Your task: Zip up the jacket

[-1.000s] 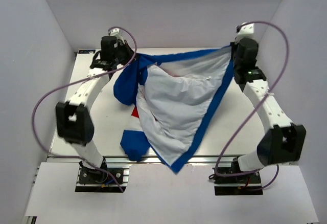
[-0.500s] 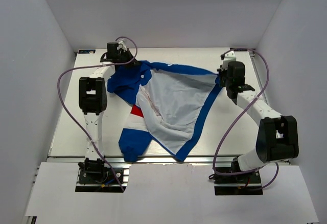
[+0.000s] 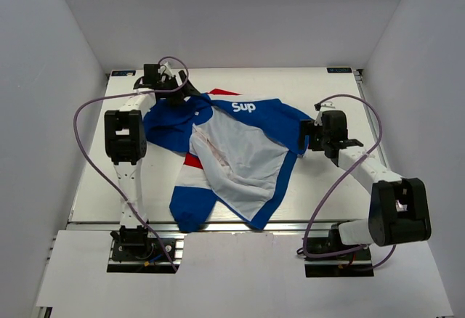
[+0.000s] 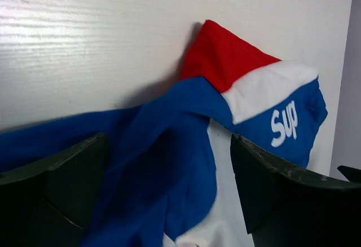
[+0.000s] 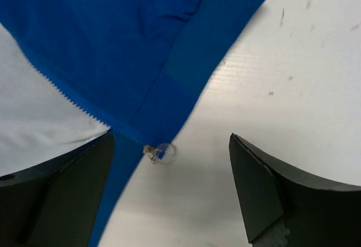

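From above, shows the jacket [image 3: 240, 155] spread open on the white table [image 3: 330, 93], pale lining up, blue border round it, one blue sleeve [image 3: 190, 203] reaching toward the near edge. Places the left pincer [image 3: 183, 94] at the jacket's far-left corner and the right pincer [image 3: 305, 135] at its right edge, both low over the table. Gives the "Sup" lettering [image 3: 243, 107] on the far panel, but leaves the jaw gaps hard to judge

Left wrist view settles that side: shows both dark fingers [image 4: 56, 185] set wide apart, loose blue cloth lying below and between them, nothing clamped. Adds a red panel [image 4: 225, 61] and a white stripe [image 4: 265, 89] folded against the table

Right wrist view alone reveals a small metal zipper slider [image 5: 158, 153] with a ring pull, at the end of the blue zipper teeth [image 5: 67, 97], resting on bare table just beside the hem. Shows those fingers [image 5: 282, 196] spread wide on either side, gripping nothing
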Controlling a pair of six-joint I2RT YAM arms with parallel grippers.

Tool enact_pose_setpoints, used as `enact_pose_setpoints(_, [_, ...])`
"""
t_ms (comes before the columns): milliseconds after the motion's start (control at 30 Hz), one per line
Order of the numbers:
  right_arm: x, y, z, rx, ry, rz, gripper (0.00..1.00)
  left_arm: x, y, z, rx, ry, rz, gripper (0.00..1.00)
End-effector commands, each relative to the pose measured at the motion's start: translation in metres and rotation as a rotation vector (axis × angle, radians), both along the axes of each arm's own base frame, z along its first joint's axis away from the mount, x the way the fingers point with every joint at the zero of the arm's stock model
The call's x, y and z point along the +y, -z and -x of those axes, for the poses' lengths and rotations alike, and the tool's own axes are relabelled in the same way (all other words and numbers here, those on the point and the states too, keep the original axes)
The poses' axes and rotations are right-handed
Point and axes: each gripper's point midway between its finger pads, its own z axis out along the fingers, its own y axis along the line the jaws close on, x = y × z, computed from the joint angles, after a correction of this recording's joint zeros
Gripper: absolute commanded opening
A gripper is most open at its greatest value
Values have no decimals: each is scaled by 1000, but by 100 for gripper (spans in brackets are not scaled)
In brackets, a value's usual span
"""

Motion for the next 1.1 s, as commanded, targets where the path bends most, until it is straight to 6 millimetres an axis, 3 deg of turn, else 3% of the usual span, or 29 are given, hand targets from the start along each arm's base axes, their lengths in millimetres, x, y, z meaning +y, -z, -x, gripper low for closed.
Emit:
enact_pose_setpoints(0, [6,-21,13,-7,24,-54,89,7,-96,11,-139,-3,-20,98])
enact_pose_setpoints(33, [11,-35,17,-41,17,-64,89,10,-100,17,-121,-26,-36,98])
enact_pose_setpoints(100, [13,-43,27,-51,30,-74,89,17,-119,37,-117,-70,-63,98])
enact_pose_setpoints(133, [20,-58,32,-92,12,-90,89,24,-121,44,-104,-115,-90,98])
enact_pose_setpoints(200, [30,-67,42,-103,-14,-109,89,31,-131,76,-78,-182,-94,98])
enact_pose_setpoints(233, [43,-71,55,-99,-57,-110,89,37,-129,87,-60,-221,-115,98])
enact_pose_setpoints(267, [49,-72,62,-99,-71,-90,89,40,-110,109,15,-253,-126,98])
enact_pose_setpoints(300, [71,-73,76,-97,-147,-74,89,43,-127,126,-9,-283,-135,98])
enact_pose_setpoints(333, [73,-70,86,-85,-145,-31,89,49,-121,142,32,-336,-173,98])
enact_pose_setpoints(367, [82,-68,97,-72,-184,-19,89,52,-115,157,59,-364,-192,98])
enact_pose_setpoints(400, [103,-64,116,-54,-268,-13,89,55,-107,185,90,-390,-211,98])
enact_pose_setpoints(467, [116,-56,140,-8,-314,-13,89,53,-91,219,157,-431,-222,98])
enact_pose_setpoints(500, [136,-49,165,10,-412,-3,89,52,-77,245,184,-424,-217,98])
enact_pose_setpoints(567, [149,-37,192,39,-477,28,89,51,-63,266,219,-439,-206,98])
enact_pose_setpoints(600, [165,-29,220,56,-583,64,89,54,-45,283,261,-443,-225,98])
enact_pose_setpoints(667, [174,-18,243,59,-652,130,90,59,-40,293,254,-466,-239,98])
enact_pose_setpoints(700, [183,-12,266,66,-728,162,89,58,-37,294,254,-460,-235,98])
enact_pose_setpoints(800, [197,7,295,102,-808,270,89,51,-29,289,253,-438,-214,98])
enact_pose_setpoints(900, [202,23,308,111,-830,339,89,42,-24,272,248,-419,-200,98])
enact_pose_setpoints(1067, [199,45,299,97,-760,396,88,35,-6,253,259,-418,-214,98])
